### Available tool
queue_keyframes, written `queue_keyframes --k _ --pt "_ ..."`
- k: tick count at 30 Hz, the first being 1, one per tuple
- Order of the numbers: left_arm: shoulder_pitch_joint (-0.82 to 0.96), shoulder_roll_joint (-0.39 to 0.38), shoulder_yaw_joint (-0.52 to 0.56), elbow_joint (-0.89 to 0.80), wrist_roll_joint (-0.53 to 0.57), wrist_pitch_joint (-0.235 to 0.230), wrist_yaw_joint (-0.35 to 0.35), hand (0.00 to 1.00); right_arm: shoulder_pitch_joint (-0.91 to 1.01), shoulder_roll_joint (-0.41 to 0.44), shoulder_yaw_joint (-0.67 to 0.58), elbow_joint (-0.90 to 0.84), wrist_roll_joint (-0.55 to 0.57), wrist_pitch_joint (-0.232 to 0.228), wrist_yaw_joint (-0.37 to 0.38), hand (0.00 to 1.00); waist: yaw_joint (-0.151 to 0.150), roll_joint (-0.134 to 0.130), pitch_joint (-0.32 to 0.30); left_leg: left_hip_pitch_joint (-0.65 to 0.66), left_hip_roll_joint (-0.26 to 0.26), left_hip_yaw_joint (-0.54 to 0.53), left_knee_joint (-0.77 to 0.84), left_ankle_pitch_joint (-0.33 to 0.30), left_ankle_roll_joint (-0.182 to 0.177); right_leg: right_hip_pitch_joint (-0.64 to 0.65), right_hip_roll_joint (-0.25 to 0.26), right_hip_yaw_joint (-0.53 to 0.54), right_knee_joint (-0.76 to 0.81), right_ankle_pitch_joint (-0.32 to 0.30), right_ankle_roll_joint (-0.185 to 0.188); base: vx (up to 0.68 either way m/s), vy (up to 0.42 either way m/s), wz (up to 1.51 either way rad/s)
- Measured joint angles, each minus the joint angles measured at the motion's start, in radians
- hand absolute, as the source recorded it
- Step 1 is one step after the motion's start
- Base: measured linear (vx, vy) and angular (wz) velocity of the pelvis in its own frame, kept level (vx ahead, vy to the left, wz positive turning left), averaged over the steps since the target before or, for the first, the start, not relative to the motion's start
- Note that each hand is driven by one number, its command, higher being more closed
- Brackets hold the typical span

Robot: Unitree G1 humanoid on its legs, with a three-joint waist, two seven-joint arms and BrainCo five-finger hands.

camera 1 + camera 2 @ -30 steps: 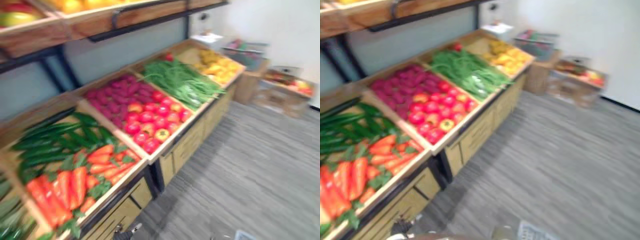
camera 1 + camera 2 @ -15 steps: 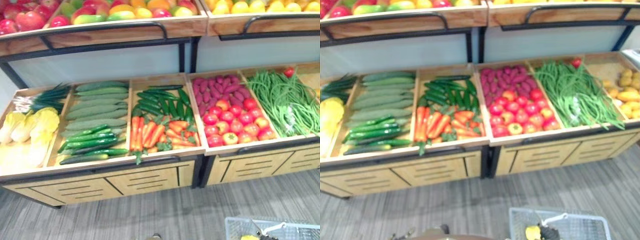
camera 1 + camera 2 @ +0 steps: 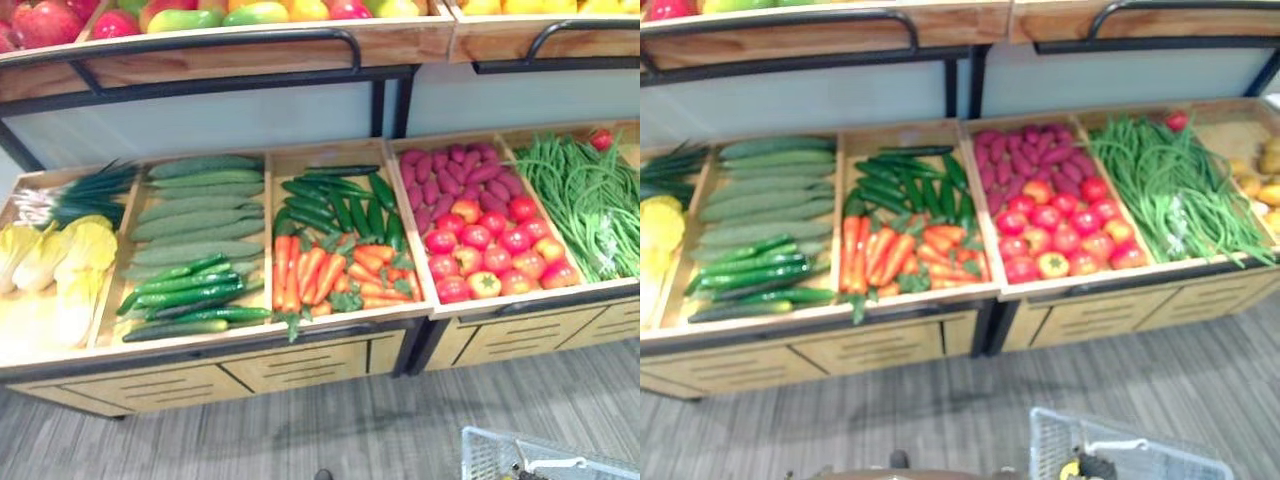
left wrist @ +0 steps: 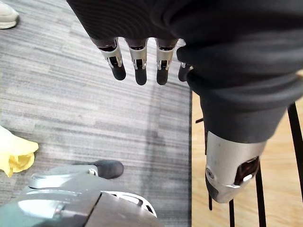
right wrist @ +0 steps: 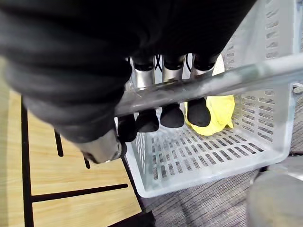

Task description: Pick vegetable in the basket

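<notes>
Wooden compartments run side by side along the lower stand (image 3: 300,365), and nothing from them is in a hand now. The picking looks barely begun.

The left hand (image 4: 137,61) hangs over the grey floor (image 4: 71,104), its fingers straight, slightly spread and holding nothing. The right hand (image 5: 170,113) has its fingers curled round the handle (image 5: 222,78) of the white plastic basket (image 5: 213,165). In the eye views the basket hangs low before the stand's front edge, toward its right end.

In the basket lies one yellow thing (image 5: 215,118). I cannot tell what it is, so I would not count a vegetable as safely picked. By my reading, what is left is to bring the free hand up to a compartment, take a vegetable and set it in the basket.

- **Left end:** pale yellow leafy heads (image 3: 70,260), with spring onions (image 3: 80,195) behind them.
- **Next compartment:** long pale cucumbers (image 3: 200,205) at the back and darker ones (image 3: 190,295) toward the front edge.
- **Middle:** carrots (image 3: 320,275) in front of short dark green vegetables (image 3: 335,205).
- **Right of middle:** tomatoes (image 3: 490,250) in front of purple tubers (image 3: 460,175).
- **Right of the tomatoes:** green beans (image 3: 585,200).

The upper shelf (image 3: 250,50) carries red, green and yellow fruit (image 3: 200,15).
</notes>
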Motion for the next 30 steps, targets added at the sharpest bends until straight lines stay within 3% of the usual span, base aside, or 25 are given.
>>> queue_keyframes --k 1,3,5,11,17,25,27,30 --pt "-0.004 0.007 -0.012 -0.003 -0.001 -0.001 0.001 0.0 0.004 0.021 0.006 0.002 0.018 0.002 0.002 1.0 -0.012 -0.005 0.008 0.006 0.018 -0.011 0.0 0.0 0.001 -0.006 0.032 0.049 -0.034 -0.035 0.01 0.1 -0.069 0.2" --pt "-0.02 0.018 -0.017 0.0 -0.006 0.0 0.001 0.0 0.006 0.047 0.025 0.007 0.024 0.006 0.005 1.0 -0.011 -0.024 0.018 0.007 0.04 -0.016 0.0 0.003 -0.007 -0.027 0.086 0.098 -0.144 -0.045 0.011 0.08 -0.121 0.17" --pt "-0.03 0.031 0.005 0.005 -0.018 -0.001 -0.001 0.0 0.014 0.062 0.025 0.019 0.034 0.01 0.012 1.0 -0.013 -0.063 0.021 0.011 0.028 -0.033 0.0 0.001 -0.037 -0.05 0.118 0.175 -0.268 0.024 0.06 0.06 -0.192 0.26" --pt "-0.026 -0.047 0.105 0.009 -0.021 -0.007 -0.004 0.0 0.06 0.024 -0.007 0.034 0.058 0.01 0.008 1.0 -0.01 0.019 0.004 -0.004 0.095 -0.086 -0.001 0.007 -0.083 -0.011 0.177 0.097 -0.319 0.009 0.04 0.07 -0.148 0.24" --pt "-0.02 -0.05 0.138 0.01 -0.045 -0.007 -0.027 0.0 0.064 0.023 -0.042 0.041 0.058 0.01 0.01 1.0 -0.007 0.008 -0.013 -0.01 0.115 -0.107 -0.001 0.005 -0.097 0.024 0.201 0.072 -0.375 0.028 0.026 0.06 -0.042 0.13" --pt "-0.018 -0.016 0.087 0.019 -0.057 -0.008 -0.037 0.0 0.058 0.021 -0.002 0.045 0.053 0.001 0.01 1.0 -0.009 -0.005 -0.034 -0.009 0.097 -0.101 -0.001 0.002 -0.096 0.056 0.198 0.079 -0.434 0.066 0.033 0.03 0.02 -0.01" --pt "-0.018 -0.016 0.07 0.016 -0.056 -0.008 -0.031 0.0 0.056 0.021 -0.001 0.046 0.053 0.001 0.01 1.0 -0.009 -0.005 -0.034 -0.009 0.096 -0.098 -0.001 0.002 -0.096 0.058 0.199 0.085 -0.447 0.078 0.033 -0.03 0.02 -0.09" --pt "-0.004 -0.021 0.037 -0.048 -0.027 -0.032 0.047 0.0 0.06 0.021 0.011 0.045 0.053 -0.004 0.001 1.0 -0.009 -0.004 -0.034 -0.01 0.092 -0.096 -0.001 0.005 -0.092 0.06 0.198 0.09 -0.464 0.092 0.035 -0.06 0.022 -0.05"
